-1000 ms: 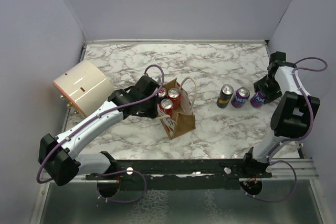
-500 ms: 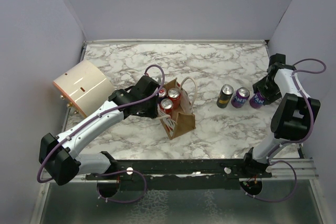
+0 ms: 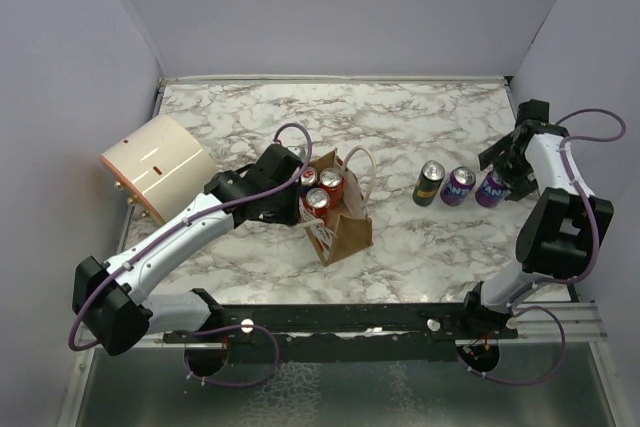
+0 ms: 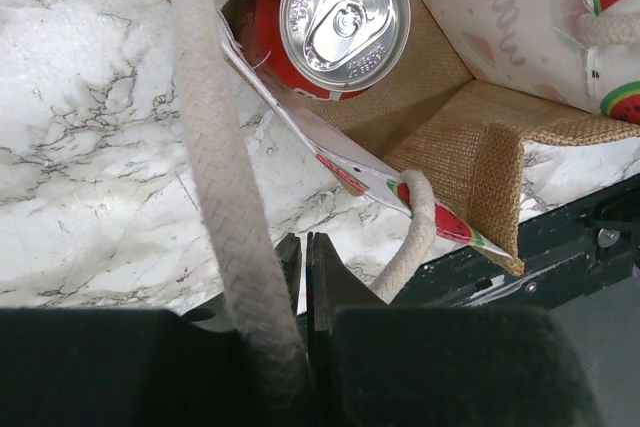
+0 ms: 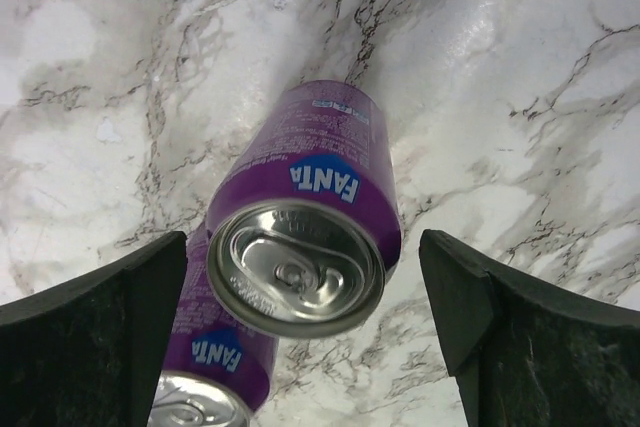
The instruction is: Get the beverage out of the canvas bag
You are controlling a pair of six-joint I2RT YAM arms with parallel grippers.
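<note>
The brown canvas bag (image 3: 340, 222) stands mid-table with three red beverage cans (image 3: 331, 180) upright inside; one can top (image 4: 343, 15) shows at the top of the left wrist view. My left gripper (image 3: 291, 197) is at the bag's left rim, shut (image 4: 303, 252) on the bag's white rope handle (image 4: 225, 167), which is draped over one finger. At the right, my right gripper (image 3: 507, 169) hangs open over a purple Fanta can (image 5: 300, 237) standing on the marble. Its fingers (image 5: 120, 307) are well clear of the can on both sides.
A second purple can (image 3: 459, 186) and a dark can (image 3: 430, 183) stand in a row left of the Fanta can. A large cream cylinder (image 3: 158, 165) lies at the left wall. A black rail (image 3: 380, 319) runs along the near edge; grey walls enclose the table.
My right gripper has opened and let go of the purple Fanta can, which now stands free. The left arm and the bag have not moved.
</note>
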